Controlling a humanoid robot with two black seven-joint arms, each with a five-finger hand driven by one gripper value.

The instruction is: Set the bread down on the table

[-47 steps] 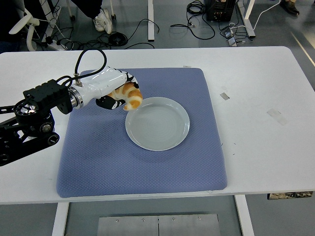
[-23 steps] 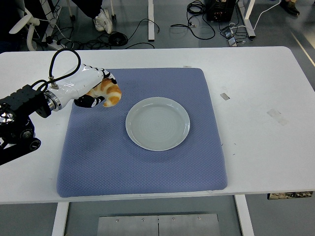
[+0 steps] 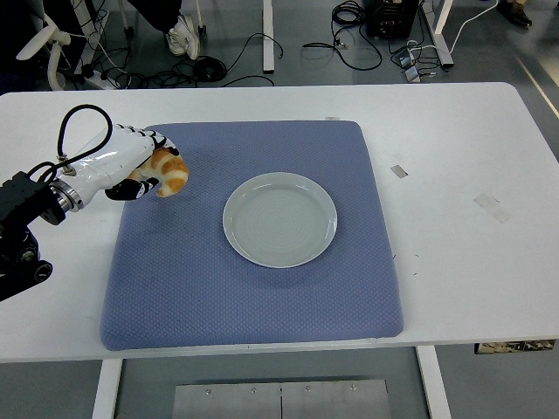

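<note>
A golden-brown croissant [image 3: 168, 172] hangs in my left hand [image 3: 147, 170], whose white fingers curl around it. The hand is over the left edge of the blue mat [image 3: 253, 288], well left of the pale grey plate [image 3: 279, 218], which holds nothing. I cannot tell from this view whether the bread touches the mat. The right arm does not show.
The blue mat covers the middle of the white table [image 3: 463, 175]. Bits of tape [image 3: 398, 170] lie on the table to the right. Beyond the far edge are cables [image 3: 349, 39], chair legs and a person's shoe [image 3: 183, 37].
My left hand has carried the croissant leftward, from beside the plate's upper left rim to the mat's left edge. The plate has stayed put.
</note>
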